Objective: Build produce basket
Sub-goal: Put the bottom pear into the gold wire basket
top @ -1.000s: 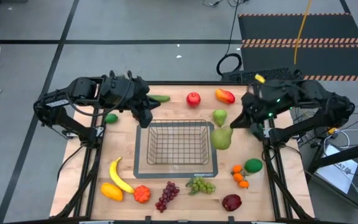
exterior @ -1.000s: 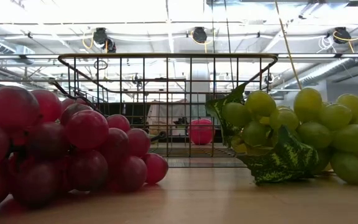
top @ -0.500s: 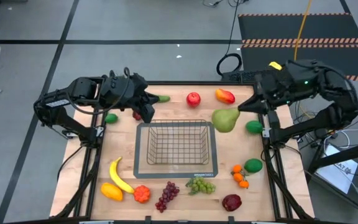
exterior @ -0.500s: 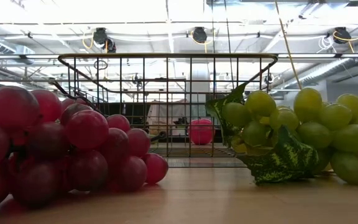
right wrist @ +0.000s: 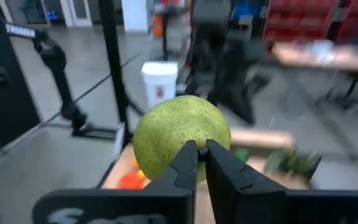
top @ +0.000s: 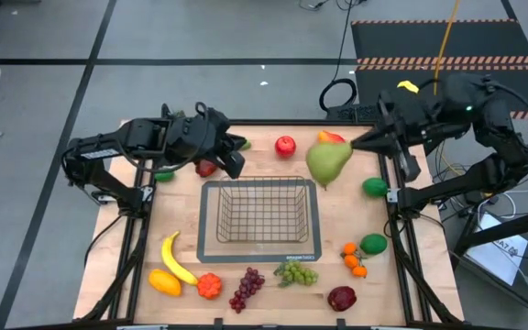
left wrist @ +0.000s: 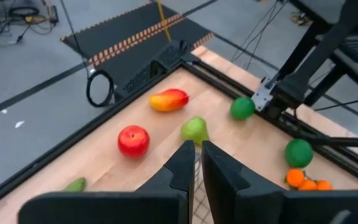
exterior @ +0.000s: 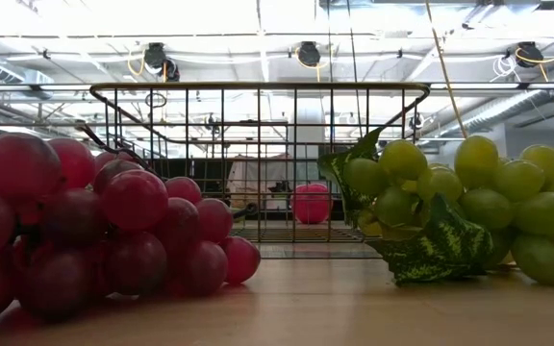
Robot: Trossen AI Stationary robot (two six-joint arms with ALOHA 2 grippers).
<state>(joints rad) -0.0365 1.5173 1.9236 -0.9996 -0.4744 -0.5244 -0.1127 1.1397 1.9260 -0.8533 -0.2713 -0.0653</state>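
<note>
1. Low view, nearest: one bunch of red grapes (exterior: 94,226) at lower left and one bunch of green grapes (exterior: 469,197) at right with a fabric leaf. No writing on either.
2. Behind them stands the basket (exterior: 258,91), centre frame. Through its mesh I see one red apple (exterior: 311,204).
3. High view, bottom edge of the table (top: 108,238): one banana (top: 177,259), one dark red apple (top: 342,298), and a cluster of oranges (top: 354,259) that I cannot count.
4. Green balls: I count three (top: 373,244) (top: 374,187) (top: 163,174).
5. The basket sits mid-table with nothing in it. The white label (top: 293,258) on its dark base is too small to read.
6. Left gripper (left wrist: 196,149): fingers pressed together, nothing between them, poised at the basket's upper-left corner.
7. Right gripper (right wrist: 202,149): closed on one green pear (right wrist: 173,124), held off the table just past the basket's upper-right corner.
8. Right wrist view, upper left: the other arm (right wrist: 48,56) bears white lettering that reads "TROSSEN".
</note>
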